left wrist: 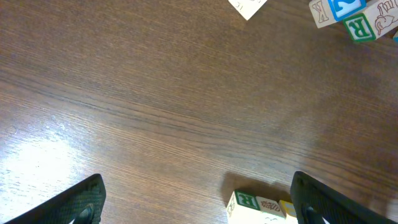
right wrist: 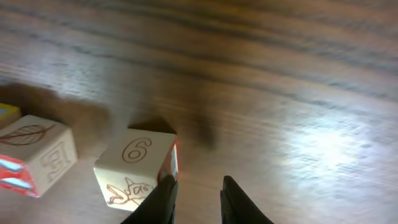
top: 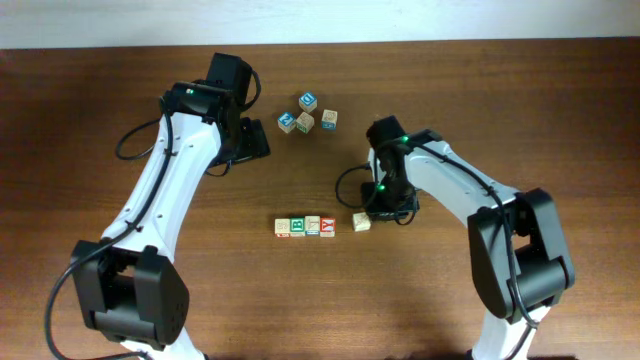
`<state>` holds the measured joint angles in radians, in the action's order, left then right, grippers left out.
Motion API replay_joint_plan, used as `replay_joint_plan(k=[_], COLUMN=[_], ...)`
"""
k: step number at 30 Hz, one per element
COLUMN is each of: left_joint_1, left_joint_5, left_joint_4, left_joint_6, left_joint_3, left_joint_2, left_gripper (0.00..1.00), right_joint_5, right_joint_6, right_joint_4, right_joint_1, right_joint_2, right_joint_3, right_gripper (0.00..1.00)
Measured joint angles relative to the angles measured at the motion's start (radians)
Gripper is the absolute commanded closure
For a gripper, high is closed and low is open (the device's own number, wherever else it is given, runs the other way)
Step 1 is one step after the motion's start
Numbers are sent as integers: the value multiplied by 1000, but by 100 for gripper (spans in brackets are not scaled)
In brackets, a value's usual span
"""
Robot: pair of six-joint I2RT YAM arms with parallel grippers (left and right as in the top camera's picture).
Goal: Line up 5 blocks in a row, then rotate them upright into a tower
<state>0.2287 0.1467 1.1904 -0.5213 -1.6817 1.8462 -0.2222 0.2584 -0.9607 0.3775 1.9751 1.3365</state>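
Dark wood bench (top: 480, 90), bare across most of the frame. Lower centre: row of four blocks (top: 305, 227), touching side by side, green B block (top: 297, 227) second from the left, red Y block (top: 327, 227) closing the right end. Just right of that row, apart from it and sitting skewed: fifth block (top: 361, 222), showing a "6" on one side in the right wrist view. Right gripper (right wrist: 196, 190) low beside it, jaws barely parted, nothing between them, one finger seemingly against the block's red-edged corner. Left gripper (left wrist: 198, 190) off toward the upper left, jaws spread wide, holding nothing, well apart from the row. Upper centre: spare cubes (top: 305, 122), two of them blue-faced, not part of the job by the look of it. Progress, judging from the layout alone: four squared up and probably dealt with, though no way of confirming any turn from here; fifth looking like the one in hand, crooked and not lined up with the rest. Left to do, most likely: finishing that last turn.
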Motion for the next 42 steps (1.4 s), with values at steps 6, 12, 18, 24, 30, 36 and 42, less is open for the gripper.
replay_joint_plan(k=[6, 12, 18, 24, 30, 36, 42], left_joint_1=[0, 0, 0, 0, -1, -63, -180], left_joint_5=[0, 0, 0, 0, 0, 1, 1], left_joint_4=[18, 31, 33, 51, 41, 32, 21], left_joint_6=[0, 0, 0, 0, 94, 215, 224], left_joint_3=[0, 0, 0, 0, -11, -203, -205], left_joint_2=[0, 0, 0, 0, 0, 5, 5], left_gripper=[5, 5, 1, 2, 44, 81, 69], right_joint_5=[-71, -106, -114, -117, -71, -93, 24], right_joint_6=[91, 132, 135, 133, 72, 60, 253], right_joint_4=[-1, 35, 36, -13, -204, -193, -242], right_joint_1=[11, 51, 61, 81, 18, 39, 300], right_joint_2=[0, 0, 0, 0, 3, 3, 22], right_joint_3=[-3, -5, -5, 3, 220, 429, 429], right_gripper=[76, 76, 76, 76, 76, 80, 74])
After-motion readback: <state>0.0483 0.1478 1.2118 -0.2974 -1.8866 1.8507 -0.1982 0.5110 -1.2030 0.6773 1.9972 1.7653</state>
